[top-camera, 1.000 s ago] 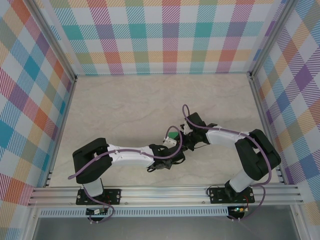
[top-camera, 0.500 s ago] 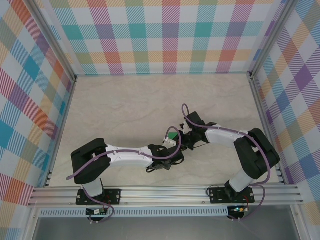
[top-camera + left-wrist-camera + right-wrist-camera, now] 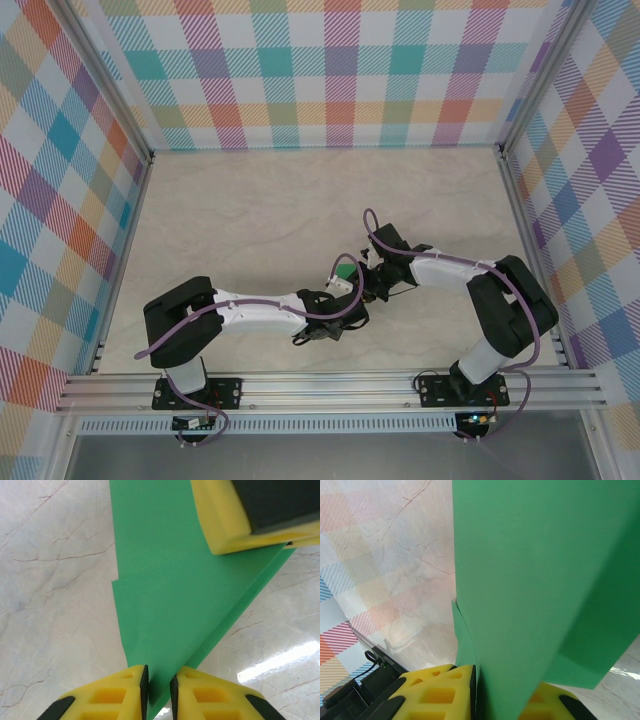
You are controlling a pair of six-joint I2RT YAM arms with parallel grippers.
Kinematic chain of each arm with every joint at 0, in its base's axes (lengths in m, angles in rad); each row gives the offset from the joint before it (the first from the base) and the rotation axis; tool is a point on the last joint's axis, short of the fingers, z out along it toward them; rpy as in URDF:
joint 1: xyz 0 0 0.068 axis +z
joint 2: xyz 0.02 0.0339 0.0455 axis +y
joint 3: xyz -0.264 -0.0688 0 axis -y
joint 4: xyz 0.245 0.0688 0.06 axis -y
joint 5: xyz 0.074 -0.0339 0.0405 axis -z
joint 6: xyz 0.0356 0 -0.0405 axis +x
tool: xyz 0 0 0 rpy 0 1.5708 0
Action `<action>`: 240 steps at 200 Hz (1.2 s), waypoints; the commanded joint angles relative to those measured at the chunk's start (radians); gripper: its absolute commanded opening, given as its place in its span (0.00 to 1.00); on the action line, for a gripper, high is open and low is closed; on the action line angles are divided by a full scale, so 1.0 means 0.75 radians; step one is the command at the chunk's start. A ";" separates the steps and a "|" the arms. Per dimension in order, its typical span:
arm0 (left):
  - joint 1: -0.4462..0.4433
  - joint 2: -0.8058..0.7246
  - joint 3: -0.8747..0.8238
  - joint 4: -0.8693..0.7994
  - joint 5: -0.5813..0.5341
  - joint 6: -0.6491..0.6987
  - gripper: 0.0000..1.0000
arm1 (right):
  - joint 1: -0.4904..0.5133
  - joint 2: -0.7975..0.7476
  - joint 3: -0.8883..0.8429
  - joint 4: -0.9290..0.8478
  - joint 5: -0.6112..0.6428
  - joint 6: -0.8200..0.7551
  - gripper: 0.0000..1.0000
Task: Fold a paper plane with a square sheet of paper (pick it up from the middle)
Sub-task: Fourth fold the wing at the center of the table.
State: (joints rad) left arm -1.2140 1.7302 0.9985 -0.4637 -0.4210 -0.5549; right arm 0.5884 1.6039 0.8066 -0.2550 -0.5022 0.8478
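The folded green paper (image 3: 170,605) hangs between the arms near the middle of the table (image 3: 250,210), its narrow tip between the left gripper's closing fingers and its other end in the right gripper (image 3: 502,690); thin, limp and tearable, it likely handles best gripped beside creases.

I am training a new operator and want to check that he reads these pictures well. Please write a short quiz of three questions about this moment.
1. Multiple choice: how many grippers grip the green paper? A) none B) one C) two
2. True or false: the left gripper is wide open and apart from the paper.
3. Short answer: what colour are the fingers of the right gripper?

Key: 1 B; 2 false, it is closing on the paper's lower tip; 3 yellow.
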 commanded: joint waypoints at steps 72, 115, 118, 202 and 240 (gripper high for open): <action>-0.027 -0.040 -0.058 0.092 0.058 0.048 0.14 | 0.011 -0.017 0.079 0.018 -0.044 -0.031 0.17; 0.016 -0.106 -0.127 0.187 0.141 0.028 0.10 | 0.007 -0.067 0.072 -0.004 -0.012 -0.042 0.28; 0.022 -0.114 -0.136 0.196 0.152 0.028 0.10 | 0.009 -0.072 0.072 -0.009 -0.008 -0.045 0.29; 0.206 -0.267 -0.337 0.465 0.476 0.020 0.10 | -0.007 -0.300 0.034 -0.127 0.121 -0.111 0.57; 0.293 -0.291 -0.410 0.577 0.604 -0.005 0.10 | -0.007 -0.348 -0.012 -0.084 0.079 -0.134 0.54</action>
State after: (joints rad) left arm -1.0309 1.5475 0.7219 -0.0971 -0.0605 -0.5568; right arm 0.5846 1.3567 0.8227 -0.3363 -0.4160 0.7784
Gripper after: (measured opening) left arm 0.097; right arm 0.559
